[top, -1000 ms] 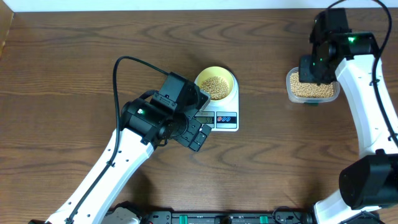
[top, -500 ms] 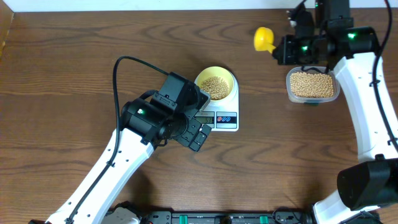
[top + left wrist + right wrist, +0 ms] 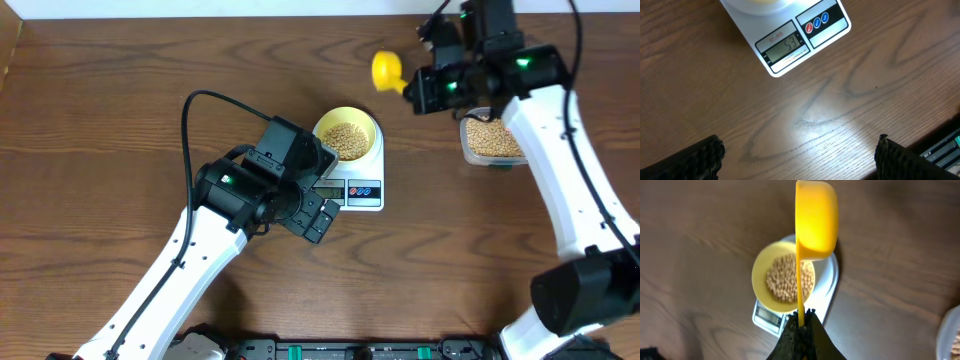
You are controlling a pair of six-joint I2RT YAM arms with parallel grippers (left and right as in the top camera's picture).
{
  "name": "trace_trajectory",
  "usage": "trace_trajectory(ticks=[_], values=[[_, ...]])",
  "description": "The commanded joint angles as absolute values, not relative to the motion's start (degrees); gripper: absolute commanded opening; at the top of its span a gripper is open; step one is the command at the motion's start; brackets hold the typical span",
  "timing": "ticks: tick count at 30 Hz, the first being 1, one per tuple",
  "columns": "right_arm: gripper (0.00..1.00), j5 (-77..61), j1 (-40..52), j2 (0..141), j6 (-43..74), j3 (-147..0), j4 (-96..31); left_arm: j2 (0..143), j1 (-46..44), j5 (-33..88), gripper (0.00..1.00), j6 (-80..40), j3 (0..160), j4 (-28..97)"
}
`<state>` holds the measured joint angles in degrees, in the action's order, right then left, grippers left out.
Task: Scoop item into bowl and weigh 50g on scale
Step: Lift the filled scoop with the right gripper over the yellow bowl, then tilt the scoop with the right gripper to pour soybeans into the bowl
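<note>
The pale-yellow bowl point(image 3: 347, 136) sits on the white scale point(image 3: 355, 188) and holds tan beans point(image 3: 346, 139). It also shows in the right wrist view point(image 3: 782, 277). The scale's display point(image 3: 786, 47) reads 53. My right gripper point(image 3: 425, 88) is shut on the handle of the bright yellow scoop point(image 3: 386, 69), held in the air up and to the right of the bowl; in the right wrist view the scoop point(image 3: 815, 220) hangs over the bowl's right rim, gripper point(image 3: 801, 322) below it. My left gripper point(image 3: 315, 217) is open and empty just in front of the scale.
A clear plastic tub point(image 3: 487, 140) with more beans stands at the right, partly under my right arm. The left arm's black cable point(image 3: 195, 105) arcs over the table left of the scale. Part of the black strip along the table's front shows in the left wrist view.
My right gripper has lifted the yellow scoop out of the tub and carried it left toward the bowl. The left arm has not moved.
</note>
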<state>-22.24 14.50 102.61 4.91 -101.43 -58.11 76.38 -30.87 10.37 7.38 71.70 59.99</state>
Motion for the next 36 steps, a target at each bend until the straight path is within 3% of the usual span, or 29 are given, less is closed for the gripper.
trace_trajectory(ticks=[1,19,36], values=[[0.01,-21.6,17.6,105.8,0.0,-102.4,-60.0,75.9,-30.9,10.2,0.98,7.5,72.4,60.1],[0.01,-10.6,23.6,106.5,-8.2,-102.4,-66.6,75.9,-30.9,10.2,0.98,7.5,72.4,60.1],[0.01,-10.8,24.3,106.5,-13.6,-102.4,-65.8,75.9,-30.9,10.2,0.98,7.5,72.4,60.1]])
